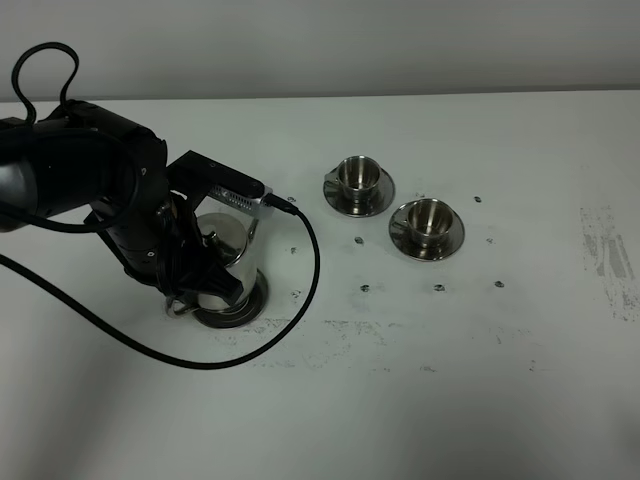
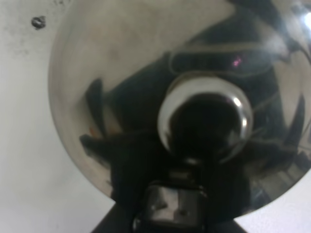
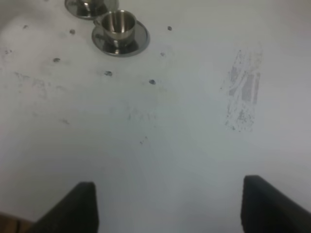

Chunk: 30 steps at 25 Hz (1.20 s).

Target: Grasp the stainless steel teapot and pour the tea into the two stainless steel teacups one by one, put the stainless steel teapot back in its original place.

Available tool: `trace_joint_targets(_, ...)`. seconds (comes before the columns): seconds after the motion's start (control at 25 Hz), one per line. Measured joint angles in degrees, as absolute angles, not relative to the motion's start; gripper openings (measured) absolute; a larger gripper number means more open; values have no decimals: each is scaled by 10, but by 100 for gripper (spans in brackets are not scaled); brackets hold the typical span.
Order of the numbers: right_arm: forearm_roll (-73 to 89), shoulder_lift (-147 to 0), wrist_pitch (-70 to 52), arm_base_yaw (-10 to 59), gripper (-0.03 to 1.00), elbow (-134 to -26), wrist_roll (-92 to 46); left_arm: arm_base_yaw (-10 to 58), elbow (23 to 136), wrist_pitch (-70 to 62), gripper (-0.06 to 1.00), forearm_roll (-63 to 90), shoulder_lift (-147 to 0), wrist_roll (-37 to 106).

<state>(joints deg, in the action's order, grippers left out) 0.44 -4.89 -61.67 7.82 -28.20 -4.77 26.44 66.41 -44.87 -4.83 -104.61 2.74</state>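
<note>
The stainless steel teapot (image 1: pixel 230 258) stands upright on its round steel coaster (image 1: pixel 254 303) at the left of the table, lid on, so the tea is hidden. My left gripper (image 1: pixel 188 292) comes down over it and is shut on the loop handle. The left wrist view is filled by the domed lid (image 2: pixel 112 73) and its knob (image 2: pixel 206 119), with the left gripper (image 2: pixel 170 206) clamped on the handle below. The two stainless steel teacups (image 1: pixel 358 178) (image 1: pixel 430 220) sit on saucers at centre right. The right gripper (image 3: pixel 177 208) hovers open over bare table, nearer cup (image 3: pixel 118 24) well ahead.
A black cable (image 1: pixel 300 300) loops from the left arm across the table in front of the teapot. Small screw holes (image 1: pixel 365 288) dot the white tabletop. A scuffed patch (image 1: pixel 608 255) marks the right side. The second cup's saucer (image 3: pixel 90 7) shows at the right wrist view's edge.
</note>
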Motion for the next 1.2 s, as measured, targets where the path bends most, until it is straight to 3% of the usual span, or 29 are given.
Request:
trace_joint_targets(0.32,4,-49,-617,78,59,-282,-48,264,713,-504,18,-48,-1045,71)
trace_joint_targets(0.72,4,-49,-617,78,59,-282,-48,254,887,-635,18,-50,-1045,311)
trace_joint_targets(1.2,4,-49,-617,78,59,-282,-48,206,935,-632,18,-85,-1059,527)
